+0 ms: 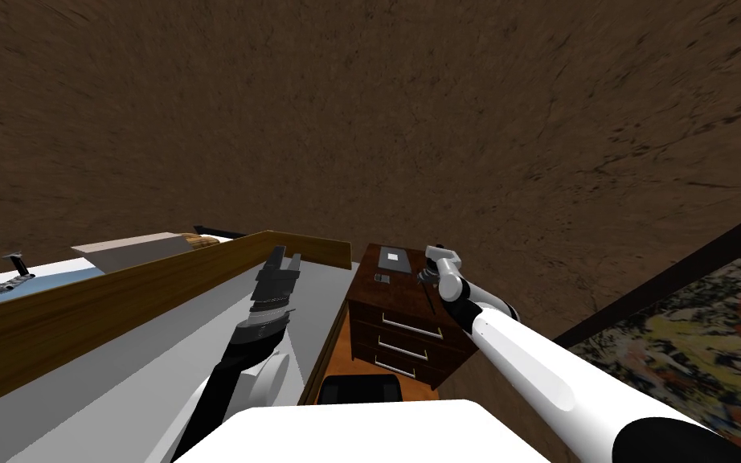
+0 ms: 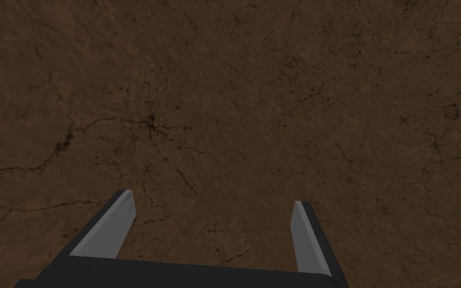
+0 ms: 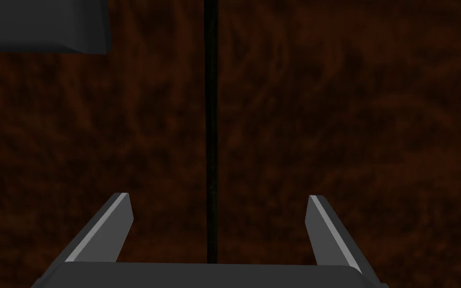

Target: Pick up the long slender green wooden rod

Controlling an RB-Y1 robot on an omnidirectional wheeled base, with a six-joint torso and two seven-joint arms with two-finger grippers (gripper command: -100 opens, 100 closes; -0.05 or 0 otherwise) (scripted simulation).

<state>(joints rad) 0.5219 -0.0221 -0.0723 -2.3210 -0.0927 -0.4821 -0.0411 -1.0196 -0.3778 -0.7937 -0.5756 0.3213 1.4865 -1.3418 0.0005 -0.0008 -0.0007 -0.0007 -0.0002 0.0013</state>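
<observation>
Brown cabinet top (image 3: 349, 125), slender dark rod (image 3: 211, 100) lengthwise within spread right tool (image 3: 218, 196)

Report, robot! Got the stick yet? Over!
Right gripper open, thin dark rod between jaws, ungripped. Left gripper open, idle. Grey block nearby, not blocking.

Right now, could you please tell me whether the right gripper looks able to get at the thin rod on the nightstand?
Probably yes: the right gripper is open, the thin dark rod lies on the nightstand top in line with its gap, and nothing stands between them.
</observation>
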